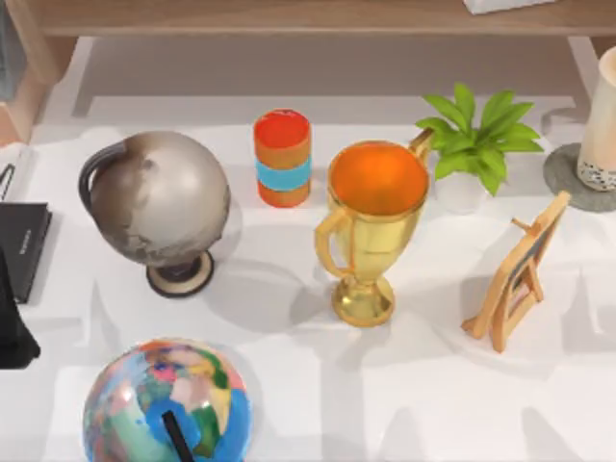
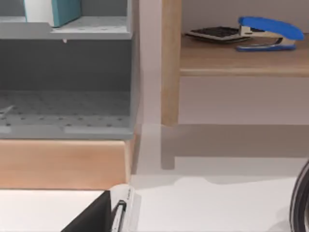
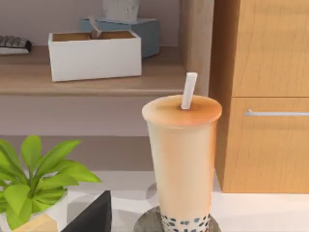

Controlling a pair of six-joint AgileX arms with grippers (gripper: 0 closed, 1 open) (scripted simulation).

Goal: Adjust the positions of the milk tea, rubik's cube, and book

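My right claw [image 3: 94, 215] faces the milk tea [image 3: 181, 159]; whether it is spread or pressed together, I cannot tell. The milk tea stands upright on a grey coaster [image 1: 577, 178] at the right edge of the worktop [image 1: 404, 385], a white straw [image 3: 189, 91] through its lid, beside the potted plant [image 1: 478, 135]. My left claw [image 2: 104, 217] is near the left edge; its state I also cannot tell. The teal book [image 2: 60, 10] stands on the upper level of a grey rack [image 2: 67, 34].

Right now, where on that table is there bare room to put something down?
Bare patches: between the colourful globe and small easel, in front of the gold trophy. Crowded: the back row, with orange cylinder, plant and milk tea.
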